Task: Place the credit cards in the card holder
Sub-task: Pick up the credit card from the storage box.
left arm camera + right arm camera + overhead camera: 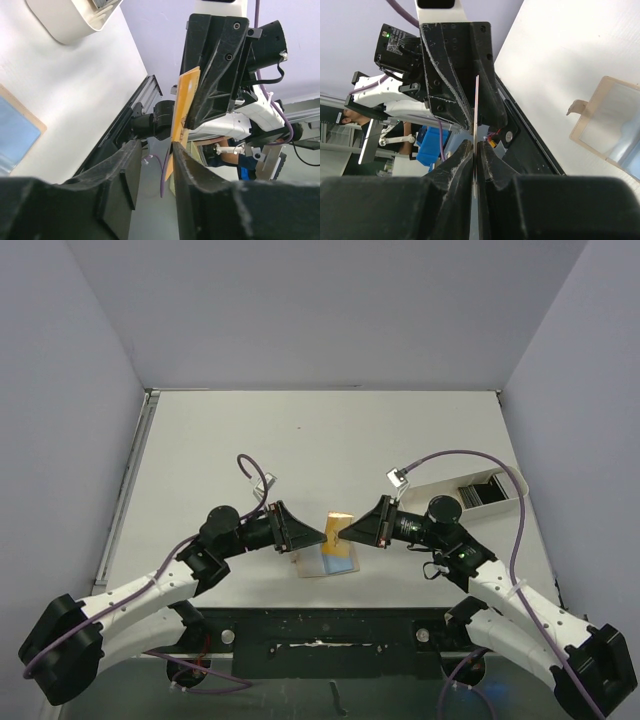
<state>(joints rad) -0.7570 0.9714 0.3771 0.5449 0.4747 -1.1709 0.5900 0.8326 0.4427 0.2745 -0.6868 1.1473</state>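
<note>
**Surface** (pixel 300 440): pale, walled on three sides. There is broad open room beyond both sets of fingers and little behind them, where a black rail (pixel 320 625) marks the near edge.

**White tray** (pixel 450 483): behind and outboard of the right fingers, well apart from the left ones.

**Card holder** (pixel 322 560): lies open just below the point where the two sets of fingers meet, blue lining up.

**Right fingers** (pixel 460 160): closed tight on the yellow credit cards, which show edge-on between them.

**Left fingers** (pixel 125 170): part-way open, gripping nothing. The cards' lower edge sits at the tip of one; whether it touches cannot be told.

**Credit cards** (pixel 478 490): yellow, held in the right fingers, none yet in the card holder.

**Step in hand, as judged:** the right fingers hold the cards up for the left ones to grip and separate one.
- The cards should be held steady.
- The left fingers should close on the card's edge.
</note>
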